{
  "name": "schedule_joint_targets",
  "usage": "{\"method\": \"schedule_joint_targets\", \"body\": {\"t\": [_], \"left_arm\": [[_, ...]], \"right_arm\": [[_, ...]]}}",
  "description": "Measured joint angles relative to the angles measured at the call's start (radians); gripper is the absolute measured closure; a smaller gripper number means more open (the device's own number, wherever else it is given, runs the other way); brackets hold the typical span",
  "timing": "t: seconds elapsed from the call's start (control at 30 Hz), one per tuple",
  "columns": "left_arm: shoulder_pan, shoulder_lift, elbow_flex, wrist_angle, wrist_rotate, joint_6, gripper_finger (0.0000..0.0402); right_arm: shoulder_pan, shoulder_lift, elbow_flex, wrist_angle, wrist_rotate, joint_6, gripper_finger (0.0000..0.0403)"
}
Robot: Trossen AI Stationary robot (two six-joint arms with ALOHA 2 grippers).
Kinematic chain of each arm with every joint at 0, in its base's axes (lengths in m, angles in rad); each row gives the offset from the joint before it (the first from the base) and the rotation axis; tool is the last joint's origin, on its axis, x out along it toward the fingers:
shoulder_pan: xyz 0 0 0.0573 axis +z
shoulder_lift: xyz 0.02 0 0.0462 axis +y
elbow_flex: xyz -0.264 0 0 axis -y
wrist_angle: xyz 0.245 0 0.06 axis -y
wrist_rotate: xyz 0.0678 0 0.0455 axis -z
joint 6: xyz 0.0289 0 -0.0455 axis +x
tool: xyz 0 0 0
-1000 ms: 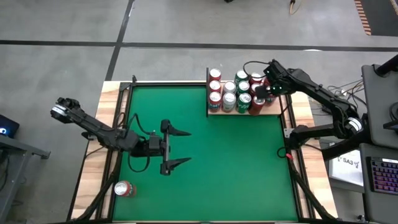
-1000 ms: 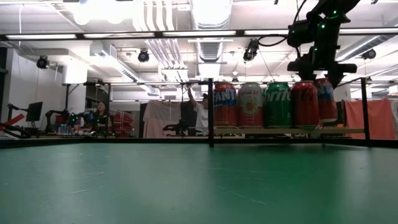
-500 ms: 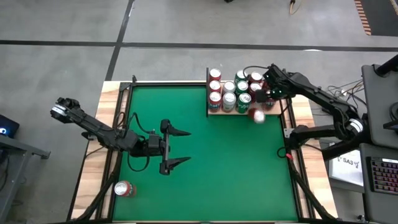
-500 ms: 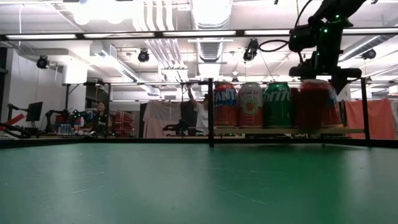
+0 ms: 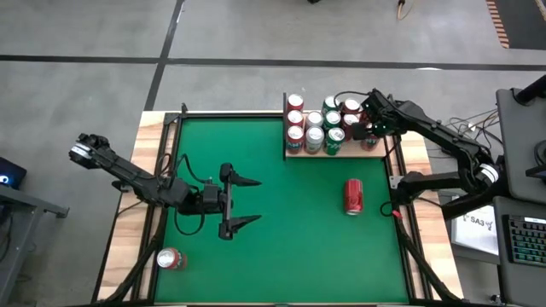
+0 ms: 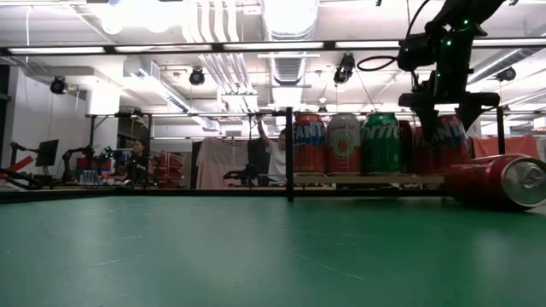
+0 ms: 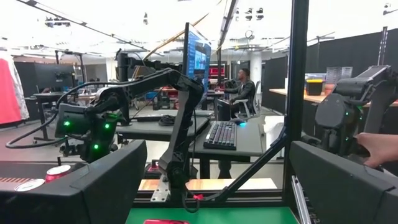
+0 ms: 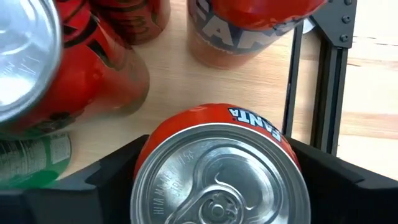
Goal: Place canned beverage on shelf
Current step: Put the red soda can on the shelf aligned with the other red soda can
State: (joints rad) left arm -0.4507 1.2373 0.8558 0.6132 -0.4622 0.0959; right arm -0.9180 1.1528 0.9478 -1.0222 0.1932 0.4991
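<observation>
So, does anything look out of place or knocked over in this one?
Yes. A red can lies on its side on the green felt, off the shelf, where the other cans stand upright. Another can stands upright near the table's front left corner. The right gripper hovers over an orange can on the shelf.

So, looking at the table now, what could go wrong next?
1. The red can lying on its side on the green felt could roll further.
2. The right gripper hangs over an orange Fanta can on the crowded pale wooden shelf; moving it could topple neighbouring cans.
</observation>
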Motion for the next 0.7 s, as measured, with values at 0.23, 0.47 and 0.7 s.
{"method": "schedule_joint_targets", "body": {"t": [0.23,0.47,0.7], "left_arm": [[0.000,0.002,0.000,0.000,0.000,0.001,0.0022],[0.000,0.005,0.000,-0.001,0.000,0.014,0.0022],[0.000,0.005,0.000,-0.002,0.000,0.049,0.0022]], "right_arm": [[0.000,0.000,0.001,-0.001,0.014,0.013,0.0039],[-0.001,-0.002,0.043,-0.030,0.019,0.023,0.0055],[-0.005,-0.005,0.097,-0.073,0.026,0.031,0.0065]]}}
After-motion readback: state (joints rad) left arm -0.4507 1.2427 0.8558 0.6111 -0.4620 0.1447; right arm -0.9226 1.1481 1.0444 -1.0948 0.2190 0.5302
